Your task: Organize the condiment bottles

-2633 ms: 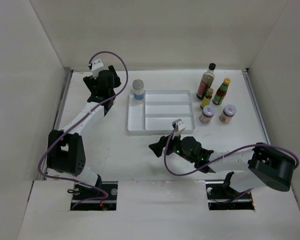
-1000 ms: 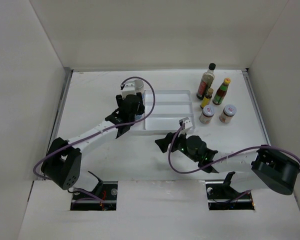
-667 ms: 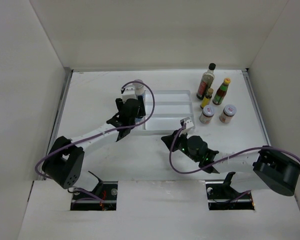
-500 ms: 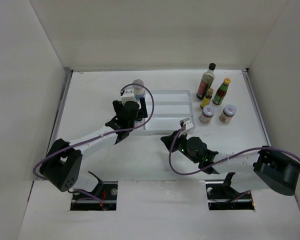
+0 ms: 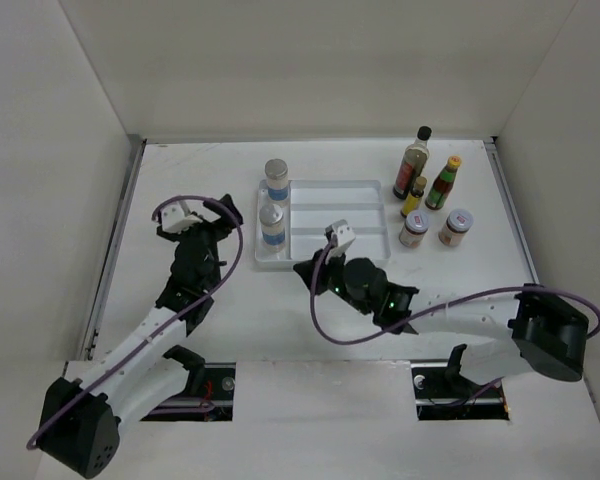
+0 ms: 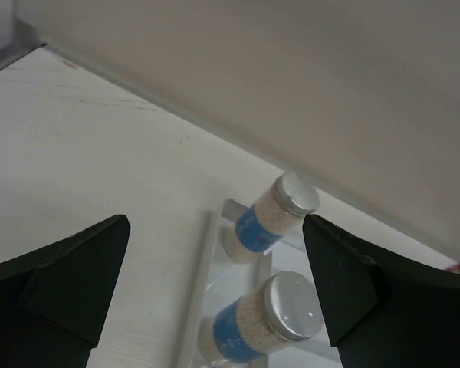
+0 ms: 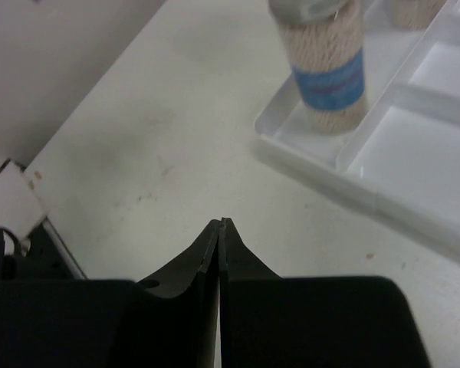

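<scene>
Two grey-lidded, blue-labelled jars are at the left end of the white tray (image 5: 330, 247). The near jar (image 5: 271, 226) (image 6: 268, 318) (image 7: 326, 65) stands in the left compartment; the far jar (image 5: 276, 180) (image 6: 280, 215) is at the tray's far-left corner. My left gripper (image 5: 195, 222) (image 6: 215, 222) is open and empty, left of the tray and apart from both jars. My right gripper (image 5: 300, 268) (image 7: 221, 222) is shut on nothing, just in front of the tray's near-left corner. The other condiment bottles stand right of the tray.
Right of the tray stand a tall black-capped dark bottle (image 5: 413, 160), a small yellow bottle (image 5: 413, 197), a yellow-capped red-labelled bottle (image 5: 443, 182) and two white-lidded jars (image 5: 413, 231) (image 5: 456, 227). White walls enclose the table on three sides.
My left gripper let go of the second jar in the tray's left compartment, opened and drew back to the left. My right gripper shut and shifted a little left.
</scene>
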{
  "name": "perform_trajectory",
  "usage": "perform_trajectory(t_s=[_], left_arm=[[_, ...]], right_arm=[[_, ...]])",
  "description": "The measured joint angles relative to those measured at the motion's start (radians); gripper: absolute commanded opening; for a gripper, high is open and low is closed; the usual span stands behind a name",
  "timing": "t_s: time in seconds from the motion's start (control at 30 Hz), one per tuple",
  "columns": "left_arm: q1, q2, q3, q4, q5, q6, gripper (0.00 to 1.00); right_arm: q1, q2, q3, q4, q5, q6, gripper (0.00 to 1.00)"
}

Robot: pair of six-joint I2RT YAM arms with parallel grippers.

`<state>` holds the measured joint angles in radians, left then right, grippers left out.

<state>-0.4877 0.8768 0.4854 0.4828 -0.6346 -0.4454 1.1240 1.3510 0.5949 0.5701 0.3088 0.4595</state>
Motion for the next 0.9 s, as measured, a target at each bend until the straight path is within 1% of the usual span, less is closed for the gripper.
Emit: perform_trajectory(t_s=[0.03, 0.13, 0.23, 0.33, 0.37, 0.43, 0.5, 0.57, 0.73, 0.9], left_arm=[[0.019, -0.021, -0.038, 0.016, -0.021, -0.018, 1.00], [0.059, -0.025, -0.128, 0.037, -0.049, -0.089, 1.00], [0.067, 0.054, -0.167, 0.039, -0.035, -0.156, 1.00], [0.066, 0.136, -0.195, 0.077, -0.001, -0.202, 1.00], [0.066, 0.153, -0.211, 0.100, 0.008, -0.212, 1.00], [0.068, 0.174, -0.263, 0.149, 0.023, -0.229, 1.00], [0.081, 0.174, -0.315, 0.178, 0.039, -0.243, 1.00], [0.094, 0.169, -0.338, 0.187, 0.050, -0.253, 1.00], [0.103, 0.154, -0.341, 0.238, 0.072, -0.266, 1.00], [0.107, 0.161, -0.340, 0.256, 0.106, -0.273, 1.00]], right_arm=[[-0.024, 0.000, 0.053, -0.045, 0.005, -0.011, 0.12], [-0.122, 0.011, 0.219, -0.140, 0.037, -0.043, 0.27], [-0.253, 0.053, 0.391, -0.199, 0.090, -0.093, 0.45], [-0.395, 0.119, 0.548, -0.261, 0.161, -0.165, 0.68], [-0.435, 0.138, 0.586, -0.276, 0.187, -0.189, 0.74], [-0.520, 0.179, 0.659, -0.313, 0.240, -0.250, 0.83], [-0.598, 0.213, 0.716, -0.348, 0.288, -0.301, 0.89], [-0.662, 0.240, 0.752, -0.373, 0.324, -0.332, 0.93], [-0.768, 0.296, 0.817, -0.433, 0.374, -0.358, 0.97], [-0.813, 0.386, 0.922, -0.485, 0.385, -0.369, 0.98]])
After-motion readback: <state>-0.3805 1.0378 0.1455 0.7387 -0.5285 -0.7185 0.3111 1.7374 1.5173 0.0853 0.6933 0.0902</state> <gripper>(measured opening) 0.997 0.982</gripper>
